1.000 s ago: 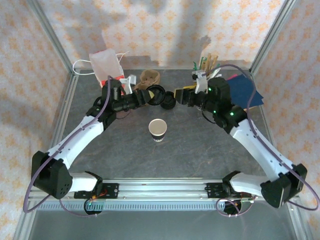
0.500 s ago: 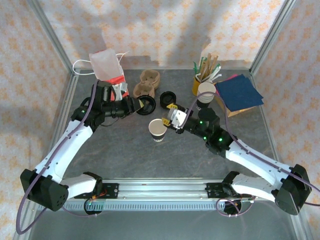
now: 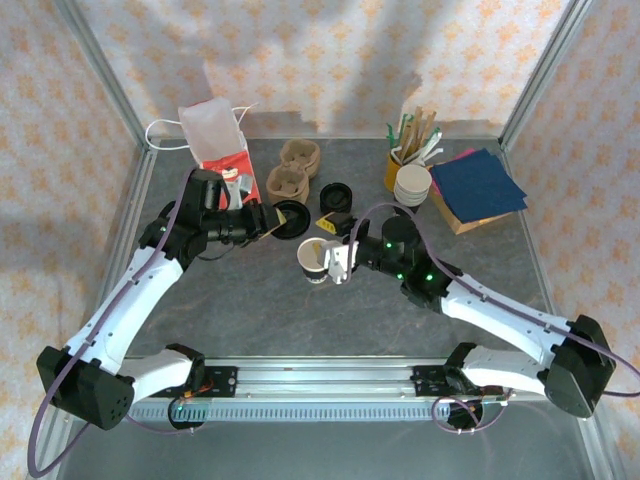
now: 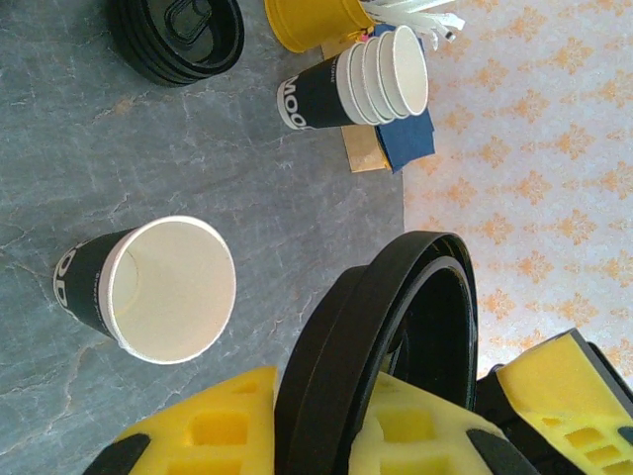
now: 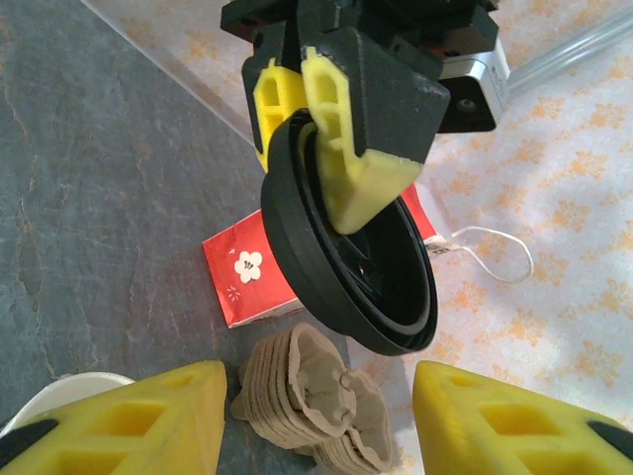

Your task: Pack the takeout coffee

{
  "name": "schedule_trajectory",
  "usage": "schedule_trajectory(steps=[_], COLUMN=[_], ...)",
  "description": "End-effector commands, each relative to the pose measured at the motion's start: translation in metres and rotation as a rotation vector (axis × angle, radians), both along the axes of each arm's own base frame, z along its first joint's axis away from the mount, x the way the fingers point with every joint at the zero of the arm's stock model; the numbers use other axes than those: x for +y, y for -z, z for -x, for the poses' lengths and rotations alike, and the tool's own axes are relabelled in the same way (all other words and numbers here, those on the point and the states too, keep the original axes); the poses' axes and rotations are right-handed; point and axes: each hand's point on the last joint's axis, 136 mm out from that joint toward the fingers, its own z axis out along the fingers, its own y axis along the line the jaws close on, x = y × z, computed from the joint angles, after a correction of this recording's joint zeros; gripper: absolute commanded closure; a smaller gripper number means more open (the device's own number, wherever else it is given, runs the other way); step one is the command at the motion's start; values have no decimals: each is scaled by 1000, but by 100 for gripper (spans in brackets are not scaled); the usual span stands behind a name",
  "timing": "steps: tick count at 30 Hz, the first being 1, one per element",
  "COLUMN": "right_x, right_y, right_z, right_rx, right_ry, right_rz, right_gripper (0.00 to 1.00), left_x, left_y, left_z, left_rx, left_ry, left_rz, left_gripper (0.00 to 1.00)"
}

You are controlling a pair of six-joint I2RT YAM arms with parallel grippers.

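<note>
1. L gripper (image 3: 272,220): jaws clamped on the rim of the black lid (image 3: 290,218). The lid stands on edge, tilted, off the counter (image 3: 300,320), hollow side twd the R arm.
2. R gripper (image 3: 332,245): jaws apart, nothing between them. In the R wrist view the gap frames the held lid and the pulp carriers (image 5: 316,416) beyond it.
3. Coffee cup (image 3: 314,258): upright mid-counter, mouth open, white rim over a dark body. It sits well below the R gripper's near finger (image 5: 119,421); they don't touch. The lid is up and to the far-left of the cup, apart from it.
4. Far edge is crowded, L to R:
   - white-and-red bag (image 3: 218,140) in the far-L corner by the frame post
   - pulp carriers
   - pile of loose black lids (image 3: 336,196)
   - yellow pot of sticks (image 3: 398,165)
   - stack of white cups (image 3: 411,184), just beside the pot
   - blue napkins (image 3: 477,185) on a brown pad, angled twd the R frame post
5. Room to move: bare grey counter runs from the cup to the near rail, and out to both side rails. Only the two forearms cross it.
6. Tight spot: the lid edge hangs near the carriers and the loose-lid pile. The R jaws sit high above the gap between the cup and that pile.
</note>
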Motion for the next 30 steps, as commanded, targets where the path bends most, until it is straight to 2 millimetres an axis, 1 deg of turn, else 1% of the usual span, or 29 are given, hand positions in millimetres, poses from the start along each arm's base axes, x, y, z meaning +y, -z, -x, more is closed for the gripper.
schedule_trajectory(steps=[1,5,8,16,17,18,19,24,28,30], right_x=[6,12,16,18,18,21,21,22,20,20], right_y=[-27,-30,-29,-36,-37,-30,-29,-21,-20,-21], right_z=[-1,-2,-4,-6,-7,-10,-11,-10,-13,-14], right_rx=[-84,-88,-80,-84,-87,-76,-75,-66,-75,-82], right_ry=[-13,-16,-14,-8,-7,-5,-2,-11,4,10], right_rz=[-32,-37,-32,-41,-41,-25,-23,16,20,20], right_gripper=[48,52,56,66,66,67,67,66,66,68], left_x=[-1,-4,-5,-9,-10,-11,-12,-13,-16,-17], left_y=[-1,3,4,7,8,8,8,7,6,7], left_z=[9,9,9,11,11,11,11,11,12,12], left_rx=[68,80,84,94,97,98,101,102,104,106], left_ry=[-10,-1,3,11,13,15,18,19,29,31], left_rz=[48,52,49,50,49,48,49,48,54,55], left_gripper=[91,91,91,91,91,91,91,91,91,91])
